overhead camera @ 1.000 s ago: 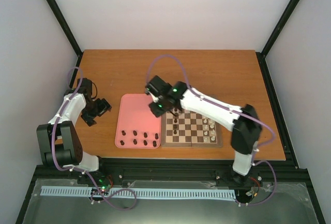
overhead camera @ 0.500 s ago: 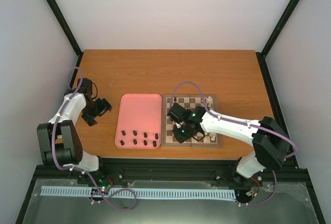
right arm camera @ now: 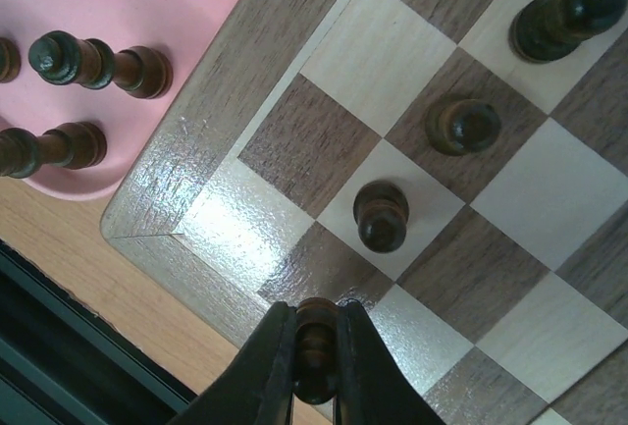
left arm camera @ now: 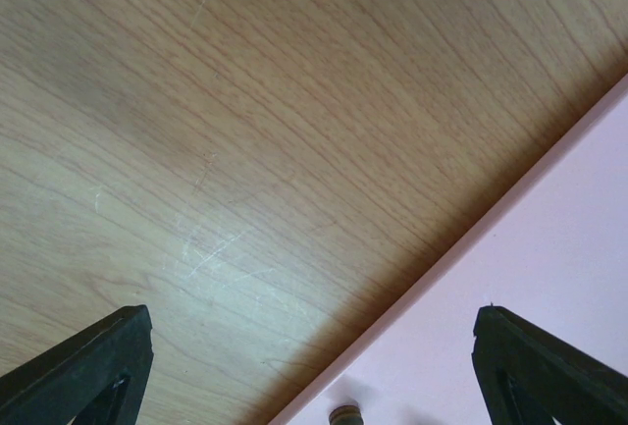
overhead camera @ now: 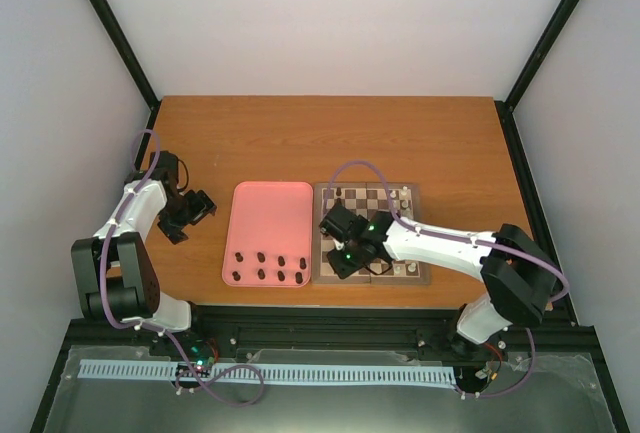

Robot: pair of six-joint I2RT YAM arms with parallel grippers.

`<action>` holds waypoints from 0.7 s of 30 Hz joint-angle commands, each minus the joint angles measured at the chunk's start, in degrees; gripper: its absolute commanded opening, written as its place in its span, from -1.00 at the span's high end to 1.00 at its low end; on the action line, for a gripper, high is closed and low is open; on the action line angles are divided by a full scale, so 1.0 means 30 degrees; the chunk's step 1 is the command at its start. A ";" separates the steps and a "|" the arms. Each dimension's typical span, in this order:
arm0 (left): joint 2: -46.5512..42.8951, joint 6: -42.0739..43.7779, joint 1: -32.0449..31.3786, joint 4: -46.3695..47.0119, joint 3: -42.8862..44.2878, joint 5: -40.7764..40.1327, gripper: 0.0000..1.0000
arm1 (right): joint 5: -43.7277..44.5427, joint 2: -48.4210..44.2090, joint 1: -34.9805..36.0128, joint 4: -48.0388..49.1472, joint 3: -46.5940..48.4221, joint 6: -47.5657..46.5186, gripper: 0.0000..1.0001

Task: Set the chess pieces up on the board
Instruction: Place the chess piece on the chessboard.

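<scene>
**Top view:** the right gripper (overhead camera: 341, 258) has swung from the far-left corner of the board (overhead camera: 385, 199) to its near-left corner. The left gripper (overhead camera: 190, 210) sits idle, well left of the board.

**Left wrist:** jaws wide, nothing between them.

**Right wrist:** jaws pinch one dark chessman (right arm camera: 316, 325) over the board's near-left squares. Placement appears imminent. Several chess pieces (overhead camera: 265, 267) wait on the tray (overhead camera: 268, 211) beside the board's left edge.

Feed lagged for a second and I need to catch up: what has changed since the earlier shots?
The right gripper, shut on a dark piece, swung from the board's far-left corner by the tray to the near-left corner, then eased lower over the near edge. Nothing was visibly let go. The left gripper, open left of the tray, and the pieces in the tray stayed put.
</scene>
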 commanded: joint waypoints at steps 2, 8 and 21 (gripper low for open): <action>0.0043 0.0226 0.0108 0.0175 0.0432 0.0029 -1.00 | -0.0021 0.0491 0.0250 0.0428 0.0335 0.0074 0.94; -0.0021 0.0256 0.0095 0.0173 0.0388 0.0025 -1.00 | -0.0031 0.0901 0.0250 0.0642 0.0378 -0.0117 0.93; 0.0074 0.0255 0.0105 0.0239 0.0390 0.0106 -0.99 | -0.0194 0.1177 0.0250 0.0755 0.0507 -0.0406 0.81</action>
